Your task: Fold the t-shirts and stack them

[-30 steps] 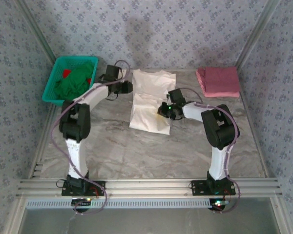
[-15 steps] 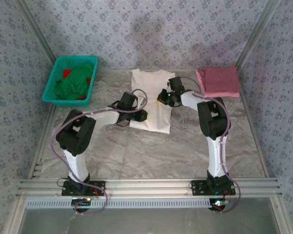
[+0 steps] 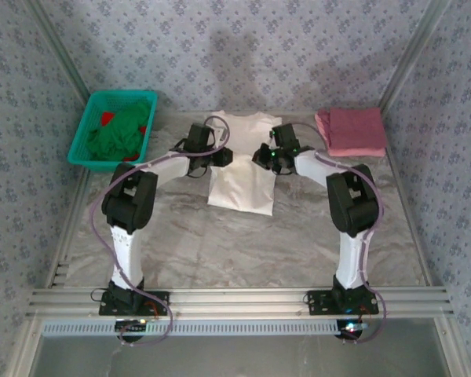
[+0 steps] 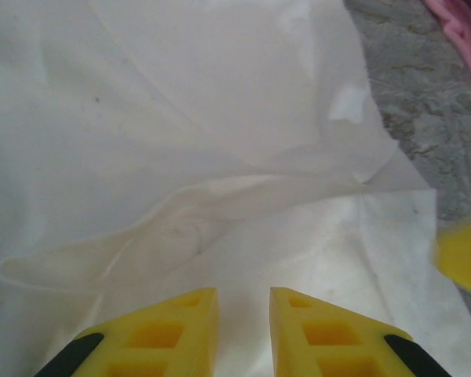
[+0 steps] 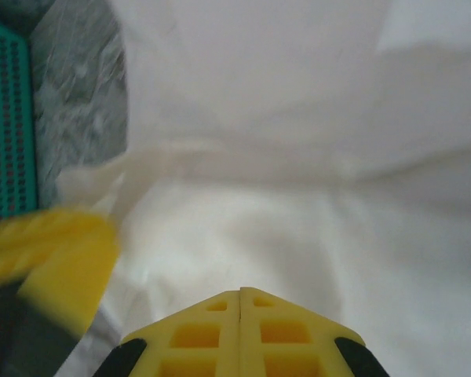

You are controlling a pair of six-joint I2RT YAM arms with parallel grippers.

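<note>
The cream-white t-shirt (image 3: 239, 169) lies partly folded at the table's back middle, and its creased cloth (image 4: 220, 141) spreads under both wrist cameras. The dusty pink t-shirt (image 3: 351, 131) sits folded at the back right, its edge (image 4: 465, 31) also in the left wrist view. My left gripper (image 3: 220, 157) is at the white shirt's left side. Its yellow fingers (image 4: 169, 330) stand a little apart above the cloth, with nothing pinched between them. My right gripper (image 3: 264, 156) is at the shirt's right side, its fingers (image 5: 212, 334) pressed together over the cloth (image 5: 298, 196).
A teal mesh basket (image 3: 87, 129) holding green cloth stands at the back left, and its wall (image 5: 8, 118) appears in the right wrist view. Patterned walls and metal rails enclose the table. Bare marbled tabletop (image 3: 235, 243) lies in front of the shirt.
My left gripper has swung from the white shirt's lower left edge up to its left side. The right gripper rose from the shirt's lower right edge.
</note>
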